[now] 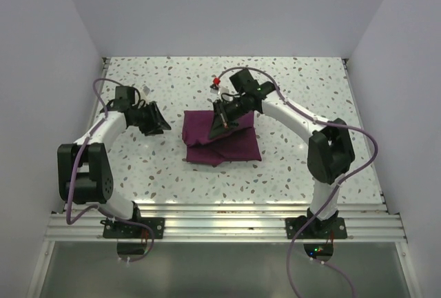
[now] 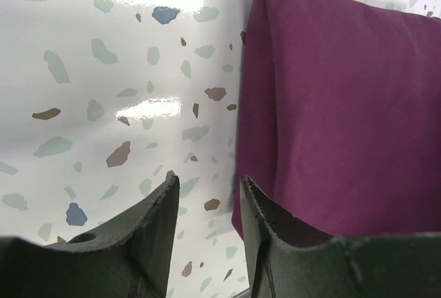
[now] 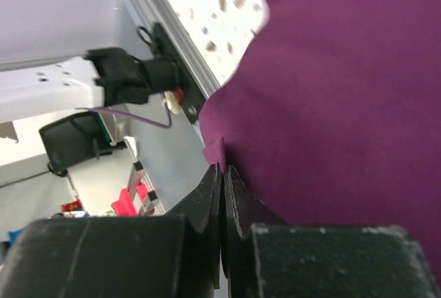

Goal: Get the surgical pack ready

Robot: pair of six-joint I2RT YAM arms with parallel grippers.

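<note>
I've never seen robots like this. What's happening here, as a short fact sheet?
Surface: speckled white table
Object: dark-purple cloth, folded, lying mid-table
Right pincer: shut, pinching an edge of the cloth
Left pincer: open, holding nothing, beside the cloth

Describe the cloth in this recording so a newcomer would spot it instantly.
Start at the white speckled table that fills the top view. Near its middle lies a folded dark-purple cloth, with the right pincer shut on one edge of it. Its deep purple, creased fabric stands out against the pale tabletop and the black pincer.
</note>
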